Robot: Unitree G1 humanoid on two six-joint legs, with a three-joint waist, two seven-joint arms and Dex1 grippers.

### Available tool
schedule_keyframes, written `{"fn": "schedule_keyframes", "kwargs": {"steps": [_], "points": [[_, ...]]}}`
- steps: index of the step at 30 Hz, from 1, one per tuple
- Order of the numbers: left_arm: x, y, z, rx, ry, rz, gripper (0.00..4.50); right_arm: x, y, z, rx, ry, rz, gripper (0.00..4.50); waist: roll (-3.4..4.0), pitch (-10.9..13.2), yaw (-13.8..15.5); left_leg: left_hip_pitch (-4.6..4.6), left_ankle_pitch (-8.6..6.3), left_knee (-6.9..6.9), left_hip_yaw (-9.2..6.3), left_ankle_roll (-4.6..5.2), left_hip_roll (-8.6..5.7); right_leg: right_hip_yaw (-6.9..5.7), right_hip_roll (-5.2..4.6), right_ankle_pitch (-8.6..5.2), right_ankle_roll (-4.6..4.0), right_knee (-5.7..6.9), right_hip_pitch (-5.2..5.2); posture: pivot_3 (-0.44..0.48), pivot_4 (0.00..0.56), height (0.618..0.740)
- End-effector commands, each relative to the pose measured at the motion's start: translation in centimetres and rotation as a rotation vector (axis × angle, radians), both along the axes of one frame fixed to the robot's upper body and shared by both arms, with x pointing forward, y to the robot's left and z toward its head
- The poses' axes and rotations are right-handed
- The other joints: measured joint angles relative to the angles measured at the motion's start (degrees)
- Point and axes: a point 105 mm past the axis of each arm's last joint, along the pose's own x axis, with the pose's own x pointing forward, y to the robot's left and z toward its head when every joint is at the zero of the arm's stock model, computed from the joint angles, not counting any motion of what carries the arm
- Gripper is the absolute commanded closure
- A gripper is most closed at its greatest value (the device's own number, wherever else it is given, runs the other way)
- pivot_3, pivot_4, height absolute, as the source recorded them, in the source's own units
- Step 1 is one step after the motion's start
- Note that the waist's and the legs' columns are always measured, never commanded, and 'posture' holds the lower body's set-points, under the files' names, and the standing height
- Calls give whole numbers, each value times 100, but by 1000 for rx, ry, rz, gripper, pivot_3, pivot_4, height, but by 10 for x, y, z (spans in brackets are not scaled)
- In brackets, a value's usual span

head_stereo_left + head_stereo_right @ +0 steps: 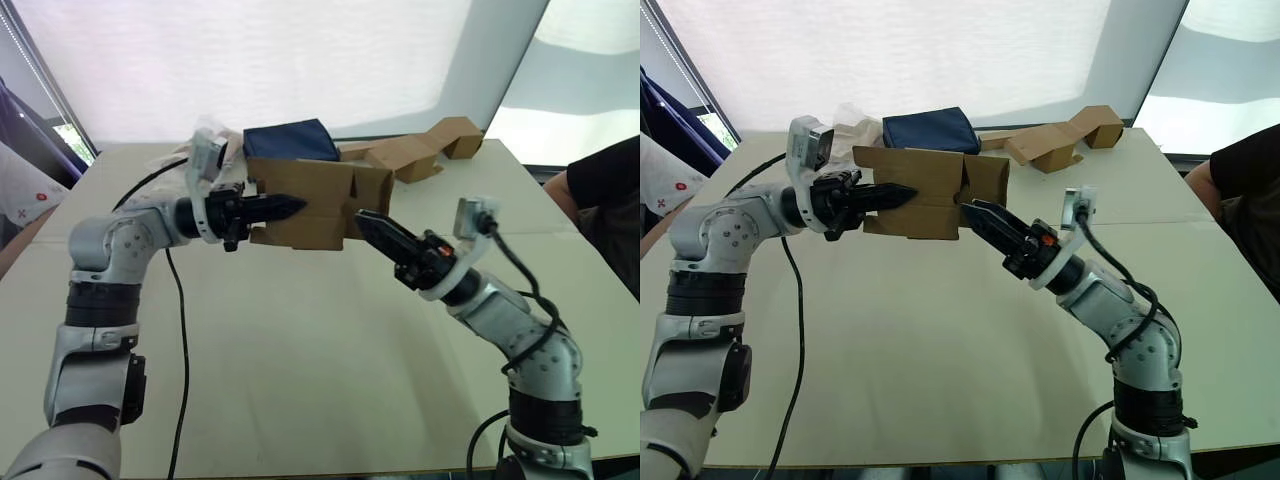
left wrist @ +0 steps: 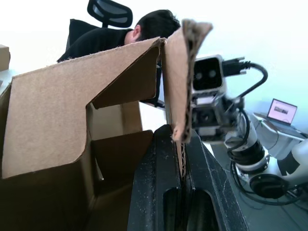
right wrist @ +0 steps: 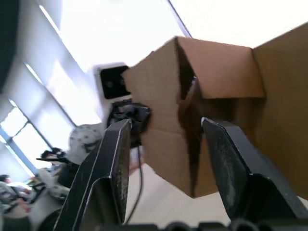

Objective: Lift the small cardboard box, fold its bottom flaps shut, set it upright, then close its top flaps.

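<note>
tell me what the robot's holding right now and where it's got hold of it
The left gripper holds the small cardboard box by the edge of one cardboard panel, pinched between its fingers. The right gripper is open around the box's corner, not clamped.

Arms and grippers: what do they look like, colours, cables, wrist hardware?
Both arms are silver-grey metal segments with black joint rings. The left gripper and right gripper each have two tapered black fingers. A white collar with a boxy white camera sits at each wrist. Black cables trail from both; the right wrist shows small red-orange marks.
</note>
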Motion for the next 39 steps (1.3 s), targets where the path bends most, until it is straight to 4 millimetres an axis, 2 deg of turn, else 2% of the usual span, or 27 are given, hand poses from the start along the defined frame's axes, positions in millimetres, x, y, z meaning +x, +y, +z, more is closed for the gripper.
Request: {"fn": "schedule_keyframes", "kwargs": {"steps": [1,2,5,9,10,13,16,19,23,27,34,37,39], "points": [[-3,4,14,-9,-57,7,4500,0,-28,20,42,-53,-90,2078,0,0,-3,0,0,0,0,0,0,0,1,0,0,0,0,0,150,740],[-3,4,14,-10,-57,7,4500,8,-38,17,14,-48,-164,2078,0,0,-2,1,0,0,0,0,0,0,1,0,0,0,1,0,150,740],[-3,2,14,-13,-57,4,4500,24,-57,15,5,-40,-280,2825,0,0,-11,1,0,0,1,0,0,1,6,0,0,0,1,0,150,740],[-2,0,14,-16,-57,-3,4500,42,-67,10,24,-23,-367,4391,0,0,-25,2,-1,-1,2,1,2,2,10,0,0,0,1,0,150,740],[-2,0,14,-16,-57,-5,4500,54,-69,4,14,8,-419,4484,0,0,-24,2,-1,-1,2,1,2,2,10,0,0,1,1,0,150,740],[-3,-2,14,-16,-58,-10,4500,79,-54,-25,-148,79,-478,4484,1,0,-33,4,0,0,6,0,2,4,8,0,0,2,1,0,150,740],[-3,-2,14,-16,-59,-10,4500,81,-38,-34,-216,65,-450,4484,1,0,-24,4,0,-3,3,0,3,3,9,0,0,1,0,0,150,740],[-3,-1,14,-14,-60,-5,4500,75,-21,-34,-228,39,-386,4484,1,0,-18,-3,0,-3,4,0,2,4,6,0,0,1,-6,0,150,740],[-4,0,13,-13,-60,0,4500,42,5,-17,-110,-17,-176,4484,1,0,-6,-3,1,-1,4,-1,1,3,4,0,0,2,-5,0,150,740],[-4,1,13,-14,-59,3,4500,28,10,-11,-33,-12,-98,4484,1,0,-10,-3,0,-1,1,-1,3,2,2,0,0,2,-5,0,150,740],[-4,-1,13,-19,-59,-3,4500,23,15,-14,12,23,-65,4484,2,0,-12,-2,0,0,1,-1,2,1,3,0,0,3,-4,0,150,740],[-5,-1,13,-20,-60,-4,4500,23,14,-14,47,39,-55,3694,2,0,-21,-1,0,0,1,-1,2,2,3,0,0,3,-4,0,150,740],[-5,-1,13,-21,-60,-4,4500,23,14,-15,63,50,-50,2927,2,0,-19,-1,0,0,1,-1,2,1,4,0,0,3,-4,0,150,740]]}}
